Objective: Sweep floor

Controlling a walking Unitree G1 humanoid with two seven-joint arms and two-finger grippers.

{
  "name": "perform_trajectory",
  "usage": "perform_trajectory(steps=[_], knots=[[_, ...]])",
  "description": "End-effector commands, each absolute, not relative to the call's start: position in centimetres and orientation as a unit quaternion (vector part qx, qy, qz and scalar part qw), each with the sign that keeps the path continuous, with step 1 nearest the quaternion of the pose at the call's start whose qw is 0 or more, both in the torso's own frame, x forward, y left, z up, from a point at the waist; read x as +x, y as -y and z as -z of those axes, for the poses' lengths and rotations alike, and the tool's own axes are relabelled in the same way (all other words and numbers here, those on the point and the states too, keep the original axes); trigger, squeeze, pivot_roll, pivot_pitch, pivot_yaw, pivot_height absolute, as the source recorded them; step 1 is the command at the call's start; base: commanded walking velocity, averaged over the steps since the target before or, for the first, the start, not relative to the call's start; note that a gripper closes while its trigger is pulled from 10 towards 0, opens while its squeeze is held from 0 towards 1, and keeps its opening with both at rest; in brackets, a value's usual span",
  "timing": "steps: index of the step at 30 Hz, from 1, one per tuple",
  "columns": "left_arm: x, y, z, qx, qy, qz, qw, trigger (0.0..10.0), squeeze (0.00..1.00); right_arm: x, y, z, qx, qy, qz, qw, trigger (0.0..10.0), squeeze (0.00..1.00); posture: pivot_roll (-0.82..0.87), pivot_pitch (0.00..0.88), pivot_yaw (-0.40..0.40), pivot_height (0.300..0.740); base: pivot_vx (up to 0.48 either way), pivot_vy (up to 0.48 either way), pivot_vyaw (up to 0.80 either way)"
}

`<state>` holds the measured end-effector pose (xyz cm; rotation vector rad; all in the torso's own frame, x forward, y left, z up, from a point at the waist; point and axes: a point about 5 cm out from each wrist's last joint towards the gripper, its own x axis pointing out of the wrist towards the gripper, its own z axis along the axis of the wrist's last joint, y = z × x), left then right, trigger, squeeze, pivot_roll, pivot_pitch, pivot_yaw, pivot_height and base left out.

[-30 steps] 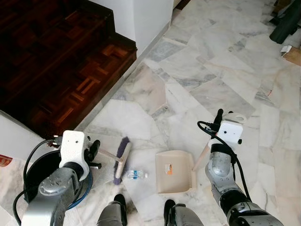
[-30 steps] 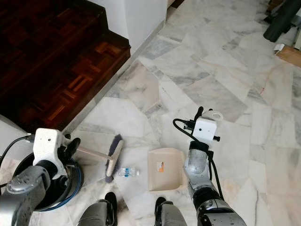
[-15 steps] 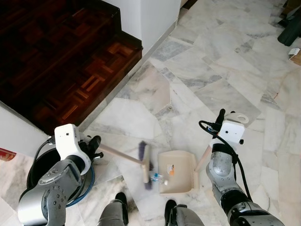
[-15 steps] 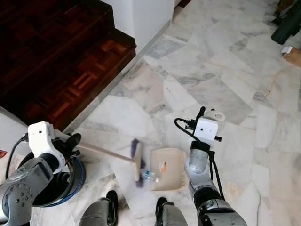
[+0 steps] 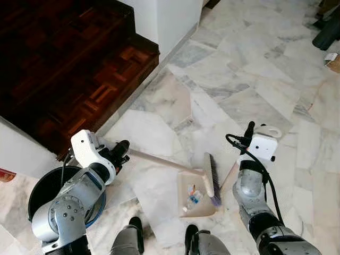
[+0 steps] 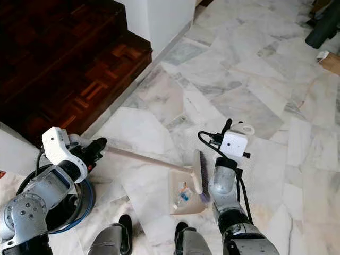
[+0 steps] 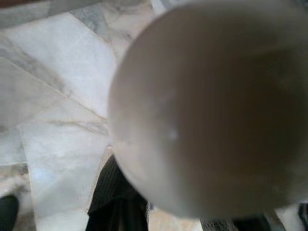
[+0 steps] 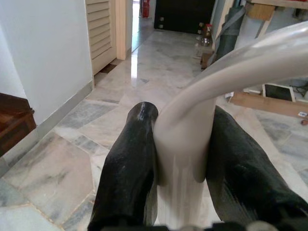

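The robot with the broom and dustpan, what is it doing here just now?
It is sweeping the marble floor. The left hand is shut on the long beige handle of the broom, whose brush head rests over the beige plastic dustpan. The right hand is shut on the dustpan's upright handle and holds the pan on the floor. A small clear plastic bottle lies inside the pan. A black bucket stands by the left arm.
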<state>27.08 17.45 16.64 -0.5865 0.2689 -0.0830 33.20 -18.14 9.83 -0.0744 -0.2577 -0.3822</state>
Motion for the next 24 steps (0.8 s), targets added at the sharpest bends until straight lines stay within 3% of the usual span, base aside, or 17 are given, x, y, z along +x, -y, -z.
perform_trajectory(steps=[1,4,5,9,16,24], knots=[[27.2,-18.1,-17.5,-0.27,-0.102,0.03,0.957,10.0,0.0,32.1,18.4,-6.9,-0.017,0.049,0.209,0.976,10.0,0.0,0.24,0.311,-0.016,0.74,0.0,0.0,0.0],[27.7,-18.6,-19.1,-0.21,-0.055,0.024,0.976,10.0,0.0,32.5,18.8,-7.2,0.015,0.042,0.223,0.974,10.0,0.0,0.24,0.283,-0.017,0.74,0.0,0.0,0.0],[27.7,-19.4,-19.8,-0.147,-0.034,0.003,0.989,10.0,0.0,32.6,18.8,-7.3,0.019,0.042,0.225,0.973,10.0,0.0,0.24,0.272,-0.016,0.74,0.0,0.0,0.0],[27.8,-21.0,-21.4,-0.07,0.01,-0.026,0.997,10.0,0.0,32.7,19.1,-7.0,0.062,0.028,0.236,0.969,10.0,0.0,0.26,0.253,-0.013,0.74,0.0,0.0,0.0],[28.0,-21.5,-21.8,-0.058,0.038,-0.032,0.997,10.0,0.0,32.7,20.0,-6.5,0.181,0.007,0.274,0.944,10.0,0.0,0.26,0.216,-0.013,0.74,0.0,0.0,0.0],[28.8,-20.4,-21.2,-0.039,0.045,-0.004,0.998,10.0,0.0,33.3,20.9,-7.5,0.252,0.029,0.291,0.923,10.0,0.0,0.25,0.18,-0.014,0.74,0.0,0.0,0.0]])
